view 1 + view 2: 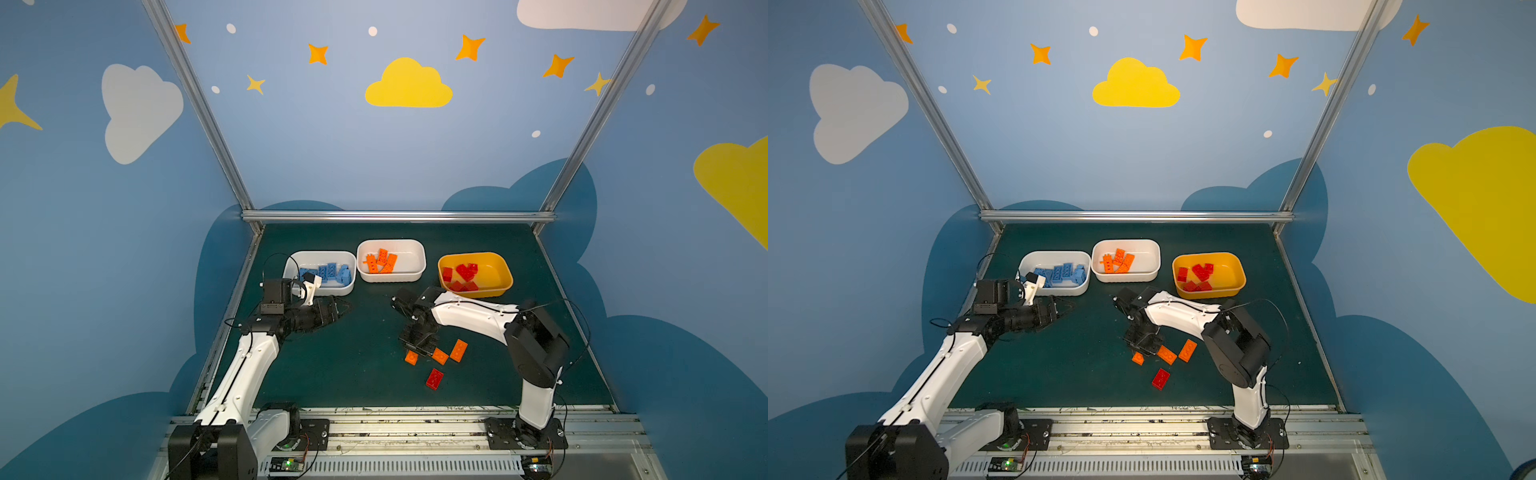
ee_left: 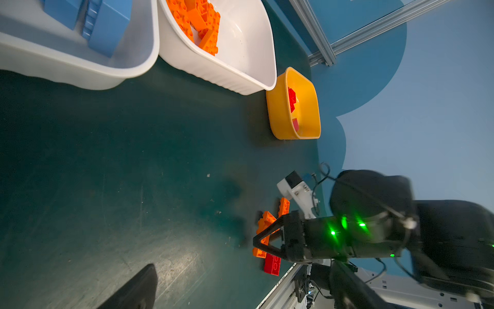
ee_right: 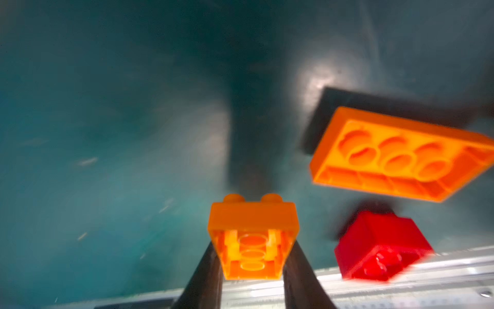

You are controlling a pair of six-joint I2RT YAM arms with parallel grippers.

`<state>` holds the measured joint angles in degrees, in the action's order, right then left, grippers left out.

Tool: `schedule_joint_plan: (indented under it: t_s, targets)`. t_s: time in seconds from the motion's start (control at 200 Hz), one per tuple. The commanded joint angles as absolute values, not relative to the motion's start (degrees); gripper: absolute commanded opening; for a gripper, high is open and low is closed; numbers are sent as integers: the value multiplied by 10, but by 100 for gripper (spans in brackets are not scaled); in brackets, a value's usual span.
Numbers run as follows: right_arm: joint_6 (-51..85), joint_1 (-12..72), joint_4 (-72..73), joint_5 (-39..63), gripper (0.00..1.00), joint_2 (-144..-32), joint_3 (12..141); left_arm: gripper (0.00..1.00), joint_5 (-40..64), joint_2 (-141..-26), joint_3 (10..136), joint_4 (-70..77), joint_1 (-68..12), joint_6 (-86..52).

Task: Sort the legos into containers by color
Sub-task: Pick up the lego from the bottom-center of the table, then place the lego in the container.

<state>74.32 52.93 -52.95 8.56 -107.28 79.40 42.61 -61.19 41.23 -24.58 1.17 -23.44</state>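
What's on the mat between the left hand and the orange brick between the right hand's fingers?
Nothing: bare green mat, seen in both top views, runs from the left hand to the small orange brick in the right hand.

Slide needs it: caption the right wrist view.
Right gripper grips orange brick; second orange brick and red brick nearby.

Both top views: camera high above near edge, angled down and forward; takes in whole green mat (image 1: 353,374) and three containers (image 1: 411,259). Left wrist view: low over mat, rolled sideways, facing across toward right gripper (image 2: 256,240). Right wrist view: very close, blurred, aimed down at mat between own jaws, small orange brick (image 3: 253,235) there. All views share loose bricks (image 1: 1160,379) near front edge.
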Motion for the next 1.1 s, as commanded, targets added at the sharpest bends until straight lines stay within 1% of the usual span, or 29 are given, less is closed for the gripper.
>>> schedule_joint_plan:
  t_s: [0.0,0.135,0.325,0.486,0.666,0.781,0.821,0.846,0.901,0.956,1.026,1.091]
  targets:
    - [671,517,-579,29,22,-1030,863,100,428,-616,435,-267,14,-217]
    - [577,473,-572,36,22,-1062,951,99,429,-617,446,-279,19,-210]
    - [453,420,-554,68,23,-1166,1116,99,431,-620,450,-286,22,-206]
    - [426,377,-570,83,24,-1273,1253,99,428,-617,449,-293,27,-204]
    - [395,349,-579,83,27,-1370,1360,100,428,-622,446,-294,28,-201]
    - [364,339,-547,88,33,-1393,1381,99,426,-627,446,-295,28,-200]
    - [355,337,-542,86,37,-1391,1380,100,427,-629,446,-294,29,-200]
    - [351,336,-542,85,41,-1388,1381,100,427,-629,446,-295,29,-199]
    - [345,336,-556,81,56,-1378,1380,99,426,-630,445,-297,29,-198]
    - [344,336,-584,78,64,-1361,1379,99,427,-630,442,-295,29,-198]
    - [327,341,-617,74,66,-1323,1353,99,427,-630,440,-291,28,-200]
    - [302,348,-614,69,67,-1260,1278,99,430,-632,439,-288,28,-202]
